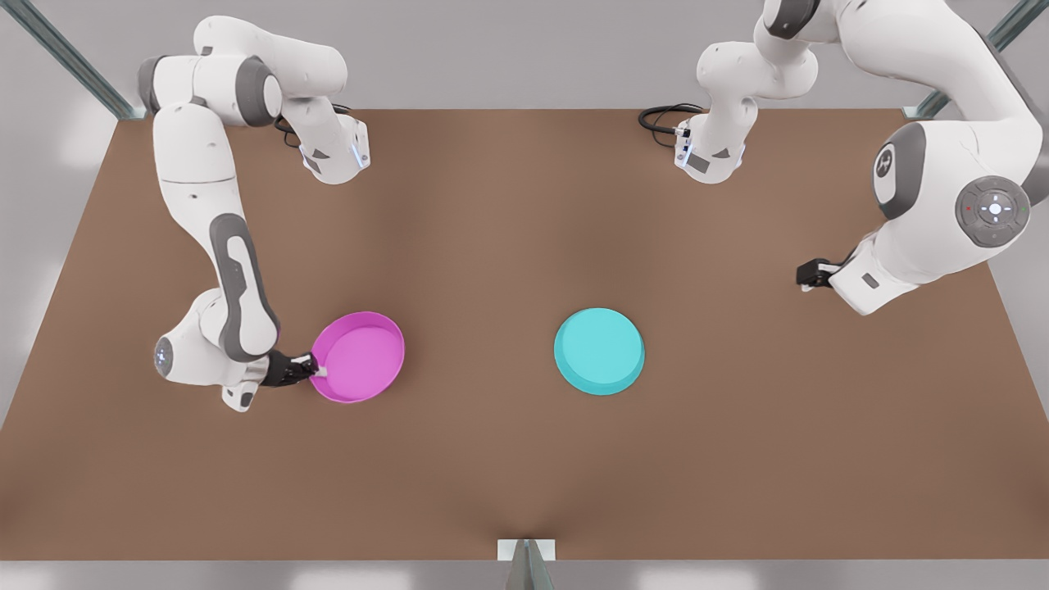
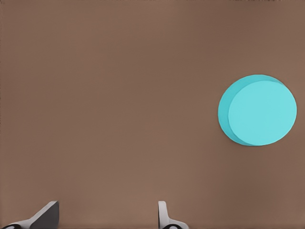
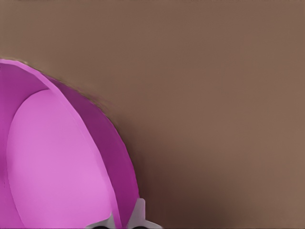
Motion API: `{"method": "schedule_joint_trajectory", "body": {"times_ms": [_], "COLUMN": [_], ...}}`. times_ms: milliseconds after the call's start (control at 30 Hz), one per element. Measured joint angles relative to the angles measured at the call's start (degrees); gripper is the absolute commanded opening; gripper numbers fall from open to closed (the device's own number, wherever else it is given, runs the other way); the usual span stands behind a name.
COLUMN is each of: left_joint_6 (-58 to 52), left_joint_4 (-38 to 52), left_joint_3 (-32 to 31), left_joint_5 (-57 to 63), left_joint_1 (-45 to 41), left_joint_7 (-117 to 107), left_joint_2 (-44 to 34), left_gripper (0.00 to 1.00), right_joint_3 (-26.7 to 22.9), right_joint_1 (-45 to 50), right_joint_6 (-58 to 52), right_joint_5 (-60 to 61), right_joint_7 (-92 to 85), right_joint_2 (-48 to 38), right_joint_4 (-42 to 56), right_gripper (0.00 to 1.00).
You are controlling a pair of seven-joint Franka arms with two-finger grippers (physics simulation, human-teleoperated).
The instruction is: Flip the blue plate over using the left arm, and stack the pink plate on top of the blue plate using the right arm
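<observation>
We see the blue plate lying upside down on the table, flat base up. The pink plate, well apart toward the front view's left, sits tilted, its lighter inside showing.

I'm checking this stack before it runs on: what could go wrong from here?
1. The right gripper pinches the pink plate only at its rim, one finger inside and one outside; so thin a hold may let it tilt or slip in carrying.
2. The blue plate lies base up, flat and smooth, so the pink plate could slide if set off-centre.
3. The left gripper waits open, well away from the blue plate.
</observation>
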Motion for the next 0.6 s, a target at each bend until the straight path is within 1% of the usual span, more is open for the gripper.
{"method": "schedule_joint_trajectory", "body": {"times_ms": [100,233,300,333,467,500,567,600], "left_joint_6": [-0.10,0.11,0.26,0.34,0.43,0.35,0.34,0.34], "left_joint_4": [0.00,0.00,0.00,0.00,0.00,0.00,0.00,0.00], "left_joint_3": [0.62,1.43,1.49,1.50,1.58,1.58,2.17,2.20], "left_joint_5": [0.01,0.01,0.02,0.22,1.12,1.23,1.38,1.43], "left_joint_1": [-0.09,0.03,-0.01,0.01,0.09,0.08,0.13,0.16], "left_joint_7": [0.00,0.00,0.00,0.00,0.02,0.05,0.09,0.09], "left_joint_2": [0.00,0.00,0.00,0.13,0.53,0.53,0.56,0.56], "left_gripper": [1.00,1.00,1.00,1.00,1.00,1.00,1.00,1.00], "right_joint_3": [1.11,0.94,0.80,-0.19,-1.15,-1.28,-3.19,-4.62], "right_joint_1": [2.29,10.08,14.52,18.64,25.87,29.22,35.86,39.91], "right_joint_6": [-0.04,1.49,4.47,5.41,7.85,11.50,13.43,14.48], "right_joint_5": [2.12,2.84,3.54,5.05,8.19,9.09,10.81,13.58], "right_joint_7": [4.27,14.24,19.06,22.77,30.25,34.02,40.77,42.70], "right_joint_2": [-2.64,-6.97,-7.47,-7.52,-7.16,-6.85,-5.97,-5.38], "right_joint_4": [-1.70,-4.09,-4.48,-4.29,-3.35,-3.19,-1.73,-0.97], "right_gripper": [0.21,0.21,0.21,0.21,0.21,0.21,0.21,0.21]}}
